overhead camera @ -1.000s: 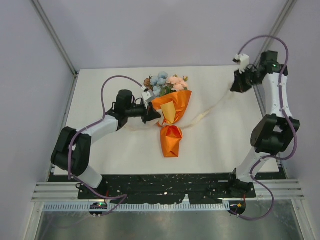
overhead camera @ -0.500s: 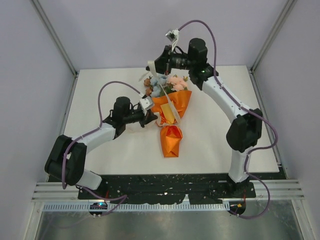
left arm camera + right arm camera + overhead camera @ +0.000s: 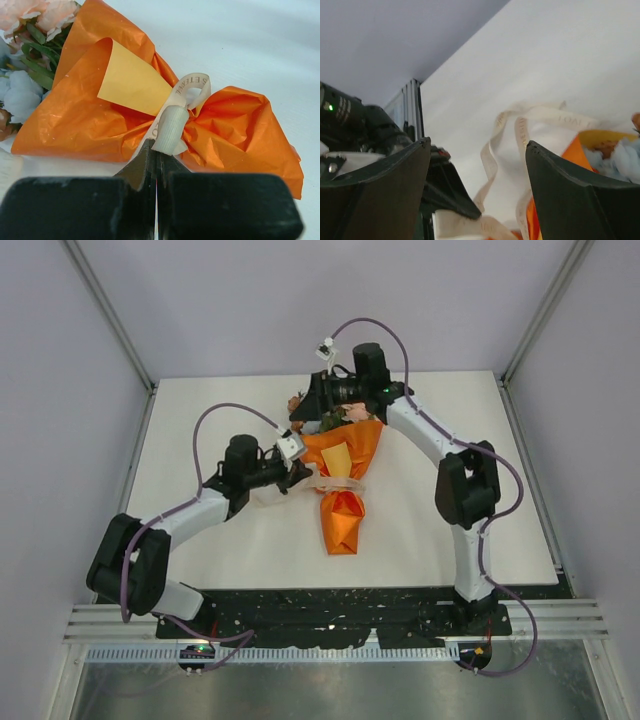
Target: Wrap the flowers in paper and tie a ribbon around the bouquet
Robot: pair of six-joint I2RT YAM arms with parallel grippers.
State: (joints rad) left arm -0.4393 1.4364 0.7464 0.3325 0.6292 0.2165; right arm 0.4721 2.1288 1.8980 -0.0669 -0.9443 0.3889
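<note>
Bouquet (image 3: 341, 515) laid mid-table, ribbon (image 3: 192, 82) at its waist pinched by the clenched left gripper (image 3: 157, 150), right gripper (image 3: 477, 144) spread wide, seemingly above the far flowers (image 3: 20, 95).

The right end effector (image 3: 303, 417) hides most of the flowers (image 3: 354, 413).

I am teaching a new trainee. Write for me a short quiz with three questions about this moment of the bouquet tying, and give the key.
1. True or false: the right gripper stands open.
2. What does the left gripper pinch? A) a green stem B) the ribbon C) a leaf
3. Fill in: the flowers stick out of the ____ end of the orange paper (wide or narrow).
Key: 1 true; 2 B; 3 wide.
</note>
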